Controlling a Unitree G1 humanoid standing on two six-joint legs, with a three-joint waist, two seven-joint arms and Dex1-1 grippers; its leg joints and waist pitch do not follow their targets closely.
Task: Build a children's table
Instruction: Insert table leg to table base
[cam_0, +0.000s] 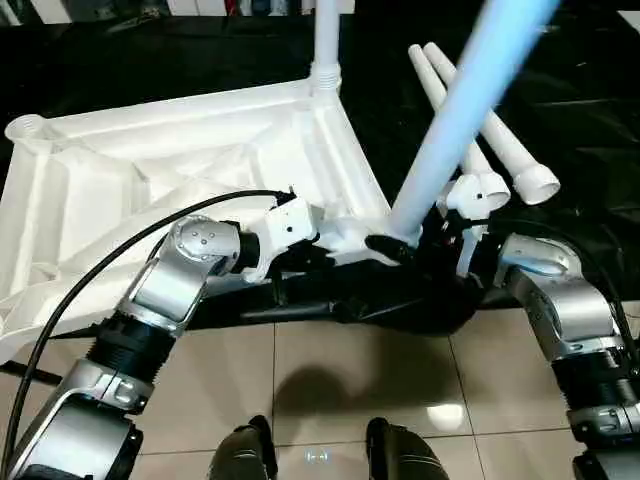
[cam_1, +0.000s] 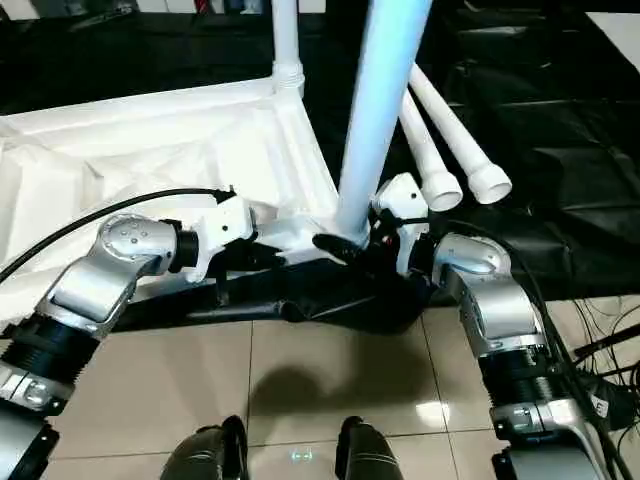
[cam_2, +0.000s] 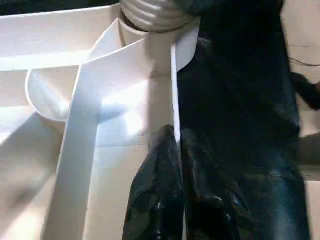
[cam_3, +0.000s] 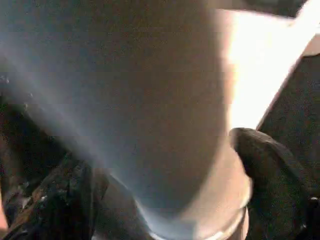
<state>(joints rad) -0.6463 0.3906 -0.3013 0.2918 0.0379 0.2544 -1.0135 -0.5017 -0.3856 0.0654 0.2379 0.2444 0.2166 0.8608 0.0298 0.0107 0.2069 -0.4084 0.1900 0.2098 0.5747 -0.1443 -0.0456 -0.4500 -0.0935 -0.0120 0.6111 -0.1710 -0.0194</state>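
The white tabletop (cam_0: 150, 170) lies underside up on a black sheet. One leg (cam_0: 327, 35) stands upright in its far corner socket. At the near right corner a second leg (cam_0: 450, 110) rises tilted, its lower end at the socket (cam_2: 150, 55). My right gripper (cam_0: 420, 240) is shut on this leg just above its base, a finger on each side of the tube (cam_3: 150, 100). My left gripper (cam_2: 172, 137) is shut on the tabletop's thin rim beside that corner. Two more legs (cam_0: 490, 140) lie loose on the sheet to the right.
The black sheet (cam_1: 560, 120) covers a work table under and beyond the tabletop. Beige tiles (cam_0: 330, 370) lie in front of it, with my feet (cam_0: 250, 450) at the bottom edge. Cables (cam_1: 610, 340) trail on the floor at the right.
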